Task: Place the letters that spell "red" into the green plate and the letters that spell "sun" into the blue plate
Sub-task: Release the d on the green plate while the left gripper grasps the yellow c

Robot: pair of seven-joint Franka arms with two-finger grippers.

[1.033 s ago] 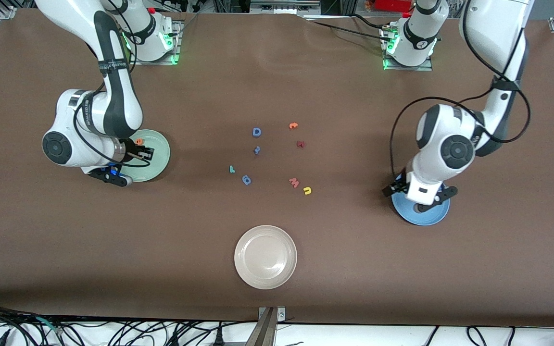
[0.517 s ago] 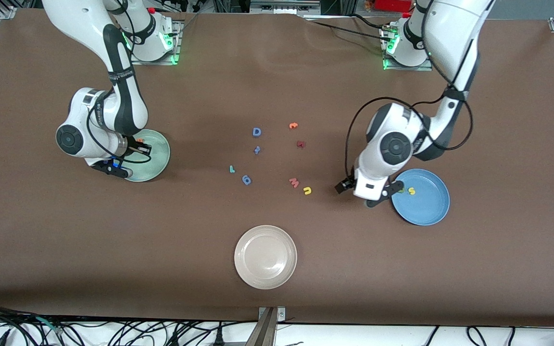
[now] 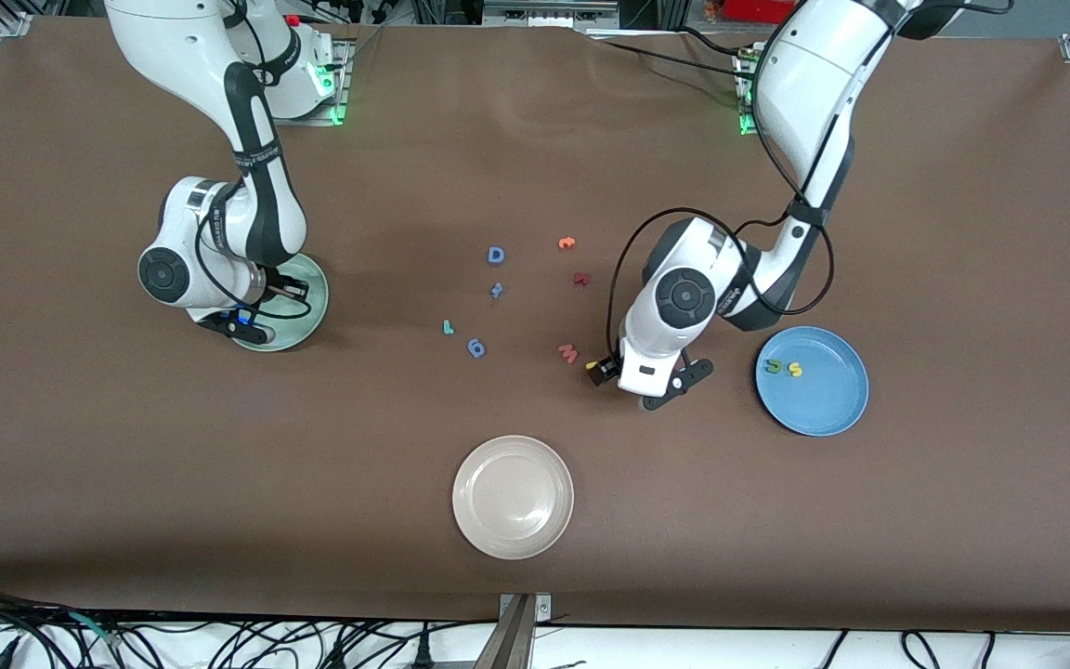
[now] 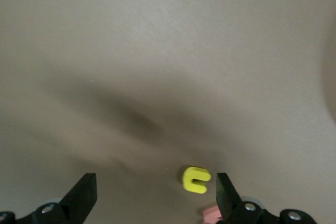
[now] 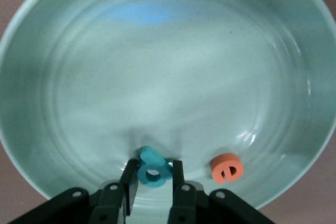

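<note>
R gripper (image 5: 152, 182), low in the green plate (image 5: 63, 77), pinches the teal d (image 5: 153, 169) & should release; L gripper (image 4: 155, 198), spread over yellow u (image 4: 196, 179), should drop & grab.

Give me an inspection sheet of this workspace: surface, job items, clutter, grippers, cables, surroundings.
Surface: brown table, flat.
Job's things: green plate holds the orange e; blue plate holds a yellow s and a dark green letter; yellow u and thin teal letter lie on the table.
Clutter: beige plate, blue D, pink w, other small letters mid-table.
Grippers: left gripper open over the yellow u; right gripper shut on the teal letter over the green plate.
Cables: bundle along the table's near edge.
Surroundings: metal rails and a red box beyond the far edge.
</note>
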